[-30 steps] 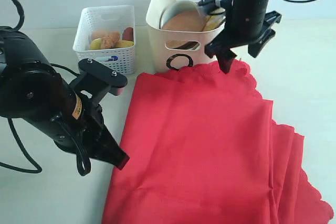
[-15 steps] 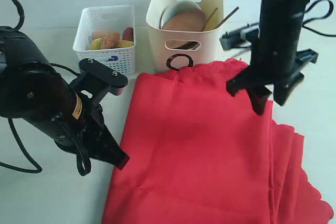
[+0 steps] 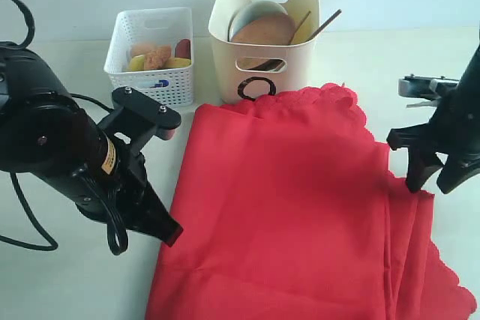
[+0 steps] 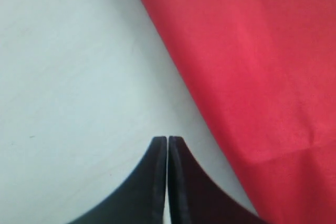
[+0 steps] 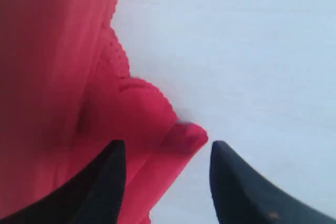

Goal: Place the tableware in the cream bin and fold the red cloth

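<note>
The red cloth (image 3: 292,207) lies flat on the pale table (image 3: 60,290) and takes up the near and middle part of the exterior view. It shows stacked layers along its right side and a scalloped border at the near right corner and along the far edge. The left gripper (image 3: 171,231) is low at the cloth's near left edge. In the left wrist view its two black fingers (image 4: 157,182) are pressed together with nothing between them. Their tips are over bare table just beside the cloth edge (image 4: 252,77), and contact with the cloth cannot be confirmed. The right gripper (image 3: 429,183) points down at the cloth's right edge, farther back. In the right wrist view its fingers (image 5: 236,192) stand well apart. A folded, scalloped corner of the cloth (image 5: 157,124) lies in the gap between them and is not clamped. At the far side, the cream bin (image 3: 296,65) stands upright, with the cloth's far edge reaching its foot. Inside it are a pale bowl (image 3: 251,14), a round wooden plate (image 3: 262,31) leaning on edge, and chopsticks (image 3: 327,21) projecting above the rim. The white perforated basket (image 3: 150,80) stands just beside the bin on its left and contains food (image 3: 157,56).
</note>
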Robot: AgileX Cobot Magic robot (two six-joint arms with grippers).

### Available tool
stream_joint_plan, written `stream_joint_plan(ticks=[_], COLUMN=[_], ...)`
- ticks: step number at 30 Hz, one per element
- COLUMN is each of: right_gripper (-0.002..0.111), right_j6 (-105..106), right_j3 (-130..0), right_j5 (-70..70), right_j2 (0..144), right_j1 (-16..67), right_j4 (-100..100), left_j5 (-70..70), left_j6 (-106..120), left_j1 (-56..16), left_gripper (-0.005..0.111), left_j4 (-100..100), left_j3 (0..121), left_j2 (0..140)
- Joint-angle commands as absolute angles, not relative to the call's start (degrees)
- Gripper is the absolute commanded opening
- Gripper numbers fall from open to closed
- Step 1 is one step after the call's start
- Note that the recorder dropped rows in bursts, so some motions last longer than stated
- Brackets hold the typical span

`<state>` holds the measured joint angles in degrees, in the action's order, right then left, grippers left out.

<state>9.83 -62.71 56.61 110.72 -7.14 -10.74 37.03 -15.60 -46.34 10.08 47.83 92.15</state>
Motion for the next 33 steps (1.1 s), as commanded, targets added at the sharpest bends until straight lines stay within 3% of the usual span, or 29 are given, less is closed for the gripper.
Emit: stream_joint_plan(ticks=[1,12,21,33], right_gripper=[0.047,0.046,0.000,0.000], right_j6=[12.51,19.37,19.37,19.52], right_j3=[-61.01,-60.40,-60.40,-65.04], right_j5=[53.50,54.09,54.11,58.75], right_j2=[111.72,114.61,112.06,101.80], right_j1=[-10.20,-11.81,-11.81,-11.68], right_j4=[-14.71,-22.54,-22.39,-27.69], left_j5=[36.51,36.48,36.24,36.24], left_j6=[-15.18,-15.15,-15.18,-15.18], left_j1=[-46.26,-46.26,-46.26,-46.26], left_gripper=[0.003,0.003,0.003,0.003], left_j4=[9.85,9.85,9.85,9.85], left_j3=[47.75,47.75,47.75,47.75], left_j2=[91.61,91.61,91.61,91.61])
